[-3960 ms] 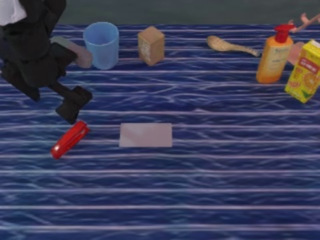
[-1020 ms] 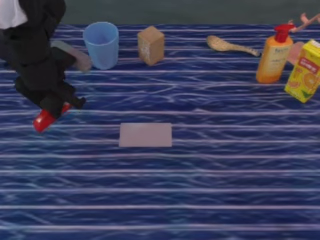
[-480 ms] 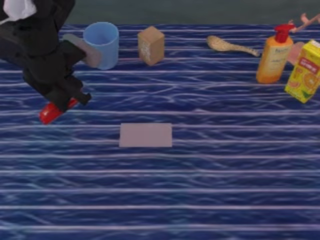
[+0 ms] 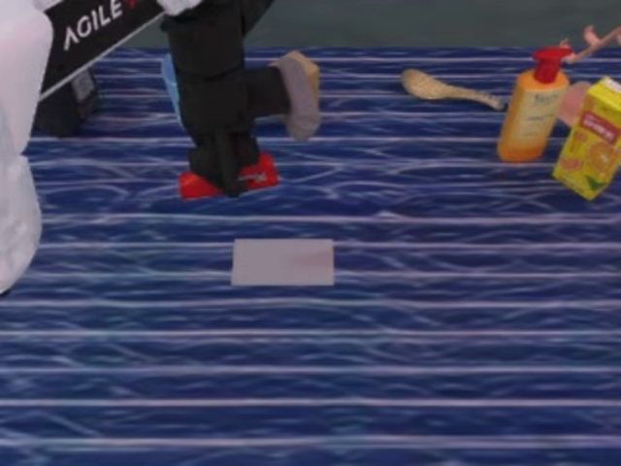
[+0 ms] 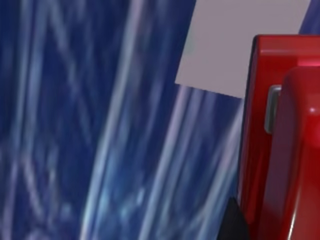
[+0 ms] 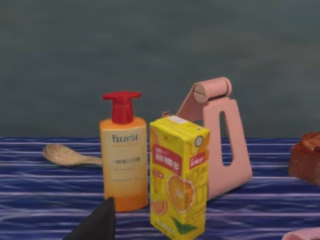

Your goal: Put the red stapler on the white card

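While the left gripper (image 4: 229, 175) is hanging over the table at roughly 11 o'clock from the white card (image 4: 282, 262), it's clamping the red stapler (image 4: 257, 176) across its middle, so both red ends are poking out either side of the black fingers in the top view. The stapler is looking like it's lifted off the cloth, not resting on it (hard to be sure from straight above, but the wrist view is backing that up: the red body is filling one side of the picture close to the camera, with a corner of the card showing on the table beyond it). So the way I'm reading it, the pickup part is done and the carry is underway, but the stapler isn't over the card yet; there's bare striped tablecloth (image 4: 388, 369) between the two. What's left, I'm guessing: slide it toward 5 o'clock until it's sitting above the card, lower it, and let go. The card itself is lying flat near the middle of the table with nothing on it. Over at 2 o'clock, the orange pump bottle (image 4: 531, 109) and the juice carton (image 4: 589, 138) are standing well clear of all this. The right arm isn't showing up in the top view, and I can't tell what its gripper is doing.
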Action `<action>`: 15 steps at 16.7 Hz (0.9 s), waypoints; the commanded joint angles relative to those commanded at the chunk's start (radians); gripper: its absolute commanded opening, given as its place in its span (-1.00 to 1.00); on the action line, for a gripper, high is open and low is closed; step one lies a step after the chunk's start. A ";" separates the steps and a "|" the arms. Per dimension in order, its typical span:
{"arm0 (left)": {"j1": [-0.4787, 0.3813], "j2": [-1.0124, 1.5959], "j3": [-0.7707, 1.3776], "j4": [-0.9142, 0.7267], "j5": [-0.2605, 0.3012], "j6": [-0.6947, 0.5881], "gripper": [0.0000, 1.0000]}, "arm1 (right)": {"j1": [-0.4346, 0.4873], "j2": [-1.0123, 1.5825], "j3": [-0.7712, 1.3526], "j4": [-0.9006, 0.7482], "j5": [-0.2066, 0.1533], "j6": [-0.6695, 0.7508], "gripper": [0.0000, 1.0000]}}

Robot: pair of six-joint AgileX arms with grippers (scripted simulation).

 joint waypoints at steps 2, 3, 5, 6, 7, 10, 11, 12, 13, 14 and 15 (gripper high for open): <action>-0.045 0.039 0.083 -0.035 0.000 0.084 -1.00 | 0.000 0.000 0.000 0.000 0.000 0.000 1.00; -0.061 0.052 0.110 -0.047 0.000 0.112 -1.00 | 0.000 0.000 0.000 0.000 0.000 0.000 1.00; -0.075 0.064 0.134 -0.057 0.000 0.135 -1.00 | 0.000 0.000 0.000 0.000 0.000 0.000 1.00; -0.075 0.064 0.134 -0.057 0.000 0.135 -1.00 | 0.000 0.000 0.000 0.000 0.000 0.000 1.00; -0.075 0.064 0.134 -0.057 0.000 0.135 -1.00 | 0.000 0.000 0.000 0.000 0.000 0.000 1.00; -0.071 0.059 0.115 -0.038 0.000 0.135 -1.00 | 0.000 0.000 0.000 0.000 0.000 0.000 1.00; -0.071 0.061 0.092 -0.014 0.000 0.134 -1.00 | 0.000 0.000 0.000 0.000 0.000 0.000 1.00; -0.071 0.064 0.062 0.020 0.001 0.133 -1.00 | 0.000 0.000 0.000 0.000 0.000 0.000 1.00; -0.071 0.068 0.026 0.062 0.001 0.132 -1.00 | 0.000 0.000 0.000 0.000 0.000 0.000 1.00; -0.071 0.074 -0.013 0.109 0.002 0.131 -1.00 | 0.000 0.000 0.000 0.000 0.000 0.000 1.00; -0.071 0.080 -0.055 0.159 0.002 0.131 -1.00 | 0.000 0.000 0.000 0.000 0.000 0.000 1.00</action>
